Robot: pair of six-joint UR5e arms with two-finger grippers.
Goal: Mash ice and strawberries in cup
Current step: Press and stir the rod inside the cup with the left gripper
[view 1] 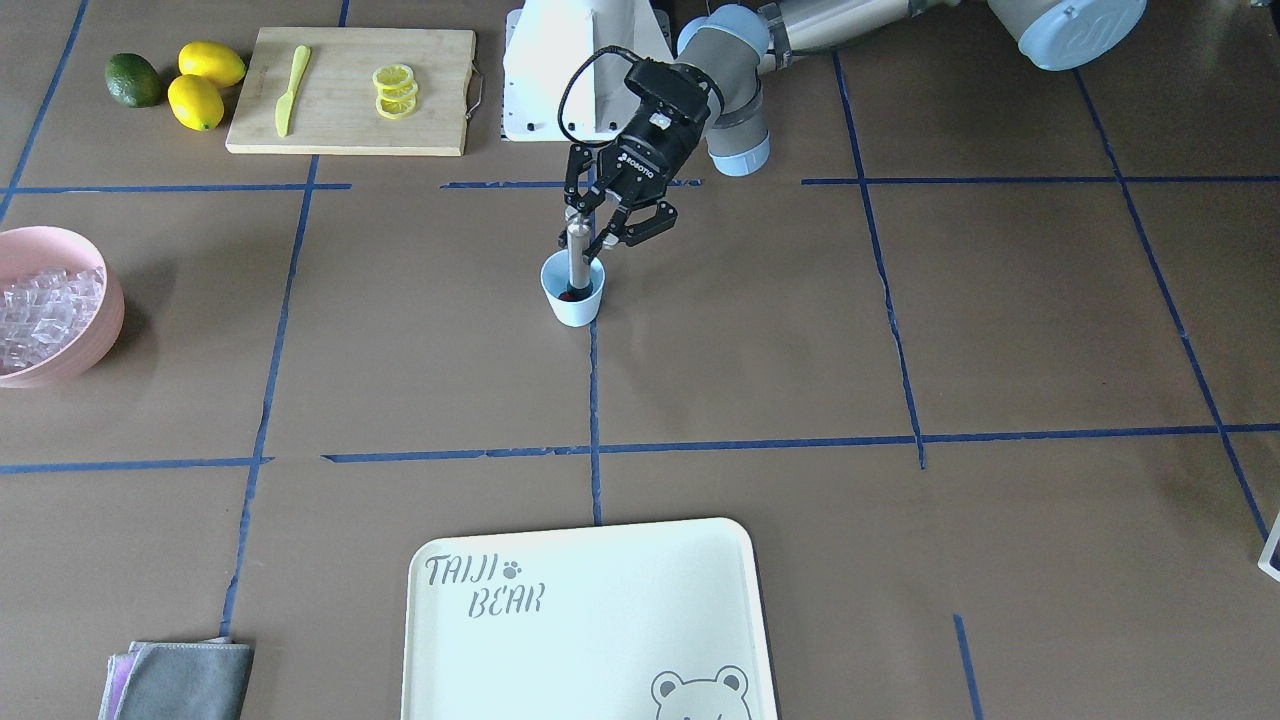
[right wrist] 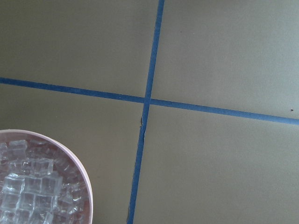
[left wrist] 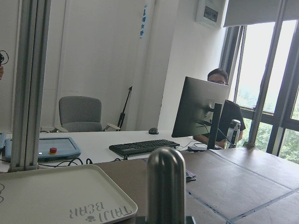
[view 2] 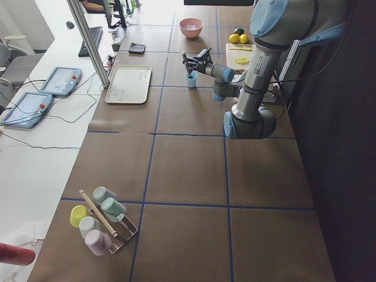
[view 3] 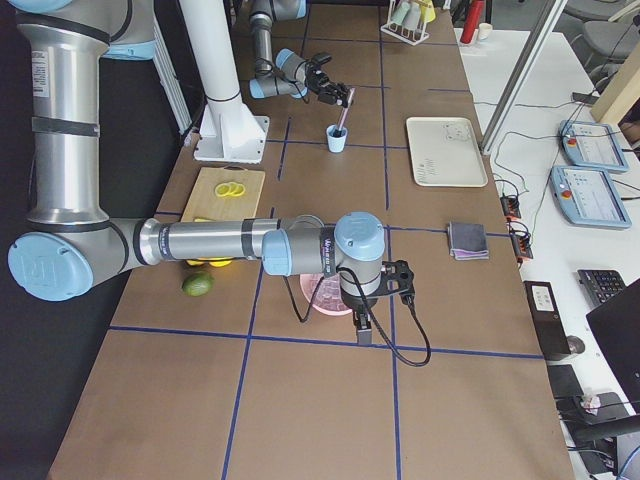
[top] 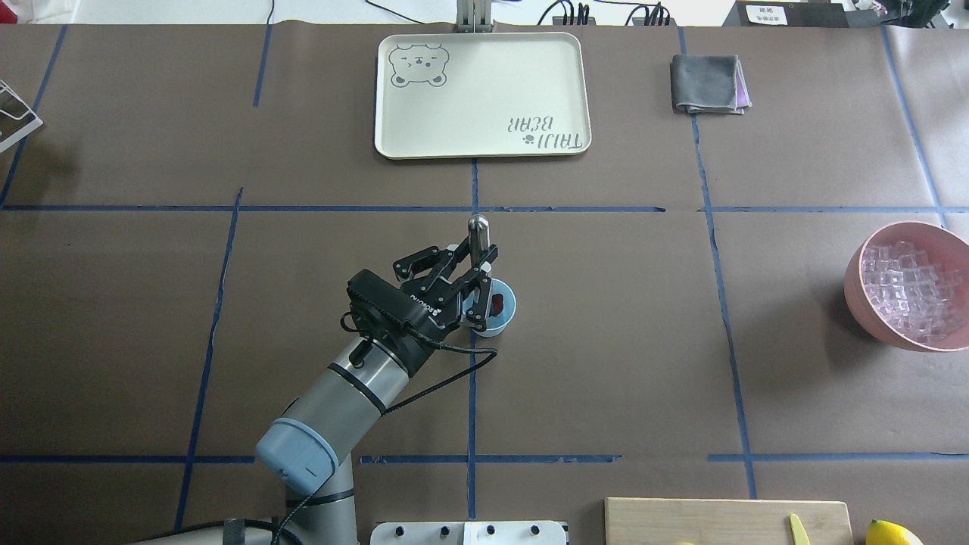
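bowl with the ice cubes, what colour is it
The bowl is pink, holding the ice; it shows best in the overhead exterior view.

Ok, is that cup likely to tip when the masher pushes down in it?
Likely light: the cup looks plastic, with only a strawberry showing inside. Tapered to a narrow base and unheld, it could tip or slide under off-centre pushes from the masher.

Overhead view, centred on cup (top: 509, 314): left gripper (top: 471, 265), clamping muddler (top: 478, 231), blocks the mouth and 7–11 o'clock; table (top: 606, 318) lies open at 1–6 o'clock; tray (top: 484, 98) stands at 12, well apart.
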